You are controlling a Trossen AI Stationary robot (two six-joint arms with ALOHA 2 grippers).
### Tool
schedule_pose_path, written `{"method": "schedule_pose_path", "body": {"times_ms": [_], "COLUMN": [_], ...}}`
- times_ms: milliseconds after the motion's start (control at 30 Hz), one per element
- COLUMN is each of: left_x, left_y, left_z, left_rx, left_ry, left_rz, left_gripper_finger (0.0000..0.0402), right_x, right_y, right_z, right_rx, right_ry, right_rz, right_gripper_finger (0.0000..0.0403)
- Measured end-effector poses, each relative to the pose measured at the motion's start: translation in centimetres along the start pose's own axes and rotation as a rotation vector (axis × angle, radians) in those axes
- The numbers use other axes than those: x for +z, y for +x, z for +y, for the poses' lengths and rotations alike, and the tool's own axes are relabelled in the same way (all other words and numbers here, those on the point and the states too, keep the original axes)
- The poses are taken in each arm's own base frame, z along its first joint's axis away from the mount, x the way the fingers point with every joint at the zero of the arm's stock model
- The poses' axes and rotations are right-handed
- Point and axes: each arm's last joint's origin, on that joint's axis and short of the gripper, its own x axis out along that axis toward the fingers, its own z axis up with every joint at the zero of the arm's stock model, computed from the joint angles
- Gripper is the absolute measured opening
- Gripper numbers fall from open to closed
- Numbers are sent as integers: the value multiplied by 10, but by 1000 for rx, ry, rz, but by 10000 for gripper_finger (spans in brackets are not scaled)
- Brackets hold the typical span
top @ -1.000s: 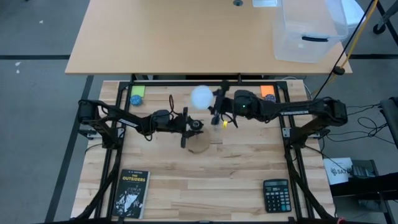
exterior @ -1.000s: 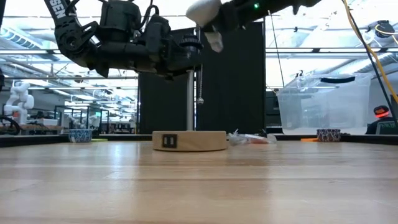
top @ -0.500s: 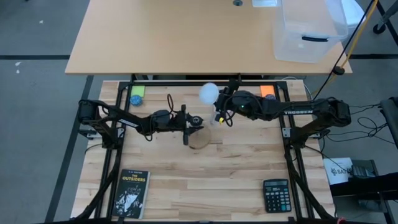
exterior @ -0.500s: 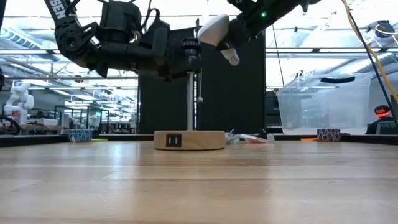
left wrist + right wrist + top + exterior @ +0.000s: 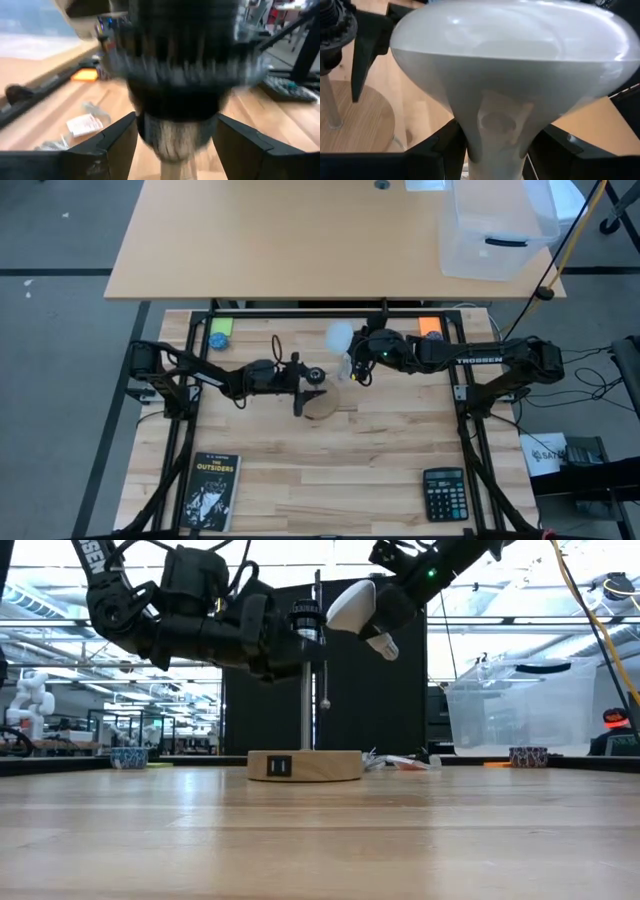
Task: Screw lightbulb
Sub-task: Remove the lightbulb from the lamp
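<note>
The white lightbulb (image 5: 352,602) hangs in the air just right of the lamp's black socket (image 5: 305,620), with my right gripper (image 5: 495,152) shut on it. The socket tops a thin pole (image 5: 305,700), and the pole's round wooden base (image 5: 305,765) rests flat on the table. My left gripper (image 5: 175,147) reaches in level from the table's left. It is open, with one finger on either side of the socket (image 5: 175,100). My left gripper has its fingers (image 5: 117,145) close beside the socket's lower part; blur hides whether they touch it. My right gripper pinches the lightbulb's narrow neck (image 5: 495,125) between its two fingers, which lie across the bulb and come from the table's right, slanting down. The bulb is lifted clear and tilted: the globe (image 5: 350,600) is up, the pale base (image 5: 385,645) down.
A book (image 5: 210,490) lies near the table's front left and a calculator (image 5: 443,493) near its front right. Small coloured items (image 5: 220,338) (image 5: 430,327) sit at the back. A clear bin (image 5: 495,230) stands on the farther table. A pull chain (image 5: 325,690) hangs beside the pole.
My right gripper has carried the lightbulb down and toward the table's right, from above the socket to beside it. It has tipped as it went, and the bulb's base now points down and to the right.
</note>
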Motion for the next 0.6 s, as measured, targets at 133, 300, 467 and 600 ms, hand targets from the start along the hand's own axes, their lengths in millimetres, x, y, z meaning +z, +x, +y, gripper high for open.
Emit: {"method": "schedule_pose_path", "body": {"times_ms": [133, 300, 467, 600], "left_x": [2, 17, 34, 48], "left_y": [-1, -8, -21, -41], "left_z": [-1, -1, -2, -3], "left_rx": [-15, -18, -17, -12], "left_ry": [-16, -16, -15, 2], "left_rz": [-1, -33, 12, 87], "left_gripper_finger": [249, 249, 249, 250], "right_x": [-3, -8, -15, -18], "right_y": [0, 0, -1, 0], "right_z": [1, 3, 5, 7], "right_rx": [10, 28, 59, 120], "right_ry": [1, 10, 22, 53], "right_rz": [27, 77, 137, 157], "right_gripper_finger": [182, 182, 182, 182]}}
